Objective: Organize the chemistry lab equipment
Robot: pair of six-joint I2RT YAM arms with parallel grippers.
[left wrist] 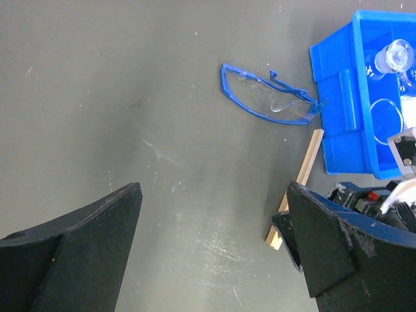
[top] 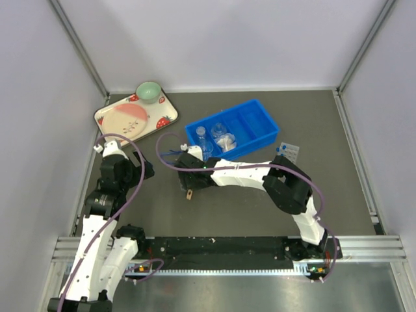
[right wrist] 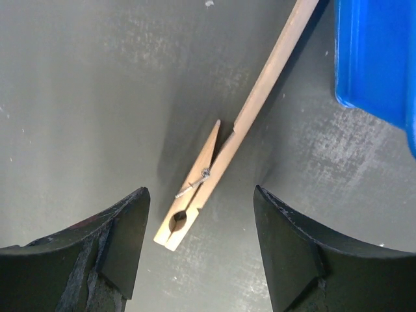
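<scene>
the right end effector [right wrist: 200,195] stands apart astride the thin wooden stick [right wrist: 260,91], lying flat on the bench [right wrist: 78,97] just beside the blue bin [right wrist: 377,58]. the left end effector [left wrist: 213,188] gapes wide, holding nothing.

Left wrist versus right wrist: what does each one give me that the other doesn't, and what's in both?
Left wrist only: blue safety glasses lying on the table, and a clear flask inside the blue bin. Right wrist only: the wooden clamp up close, its forked end and metal spring, lying untouched between the right gripper and its open fingers. Both: that wooden clamp beside the bin's outer wall, on the dark table.
</scene>
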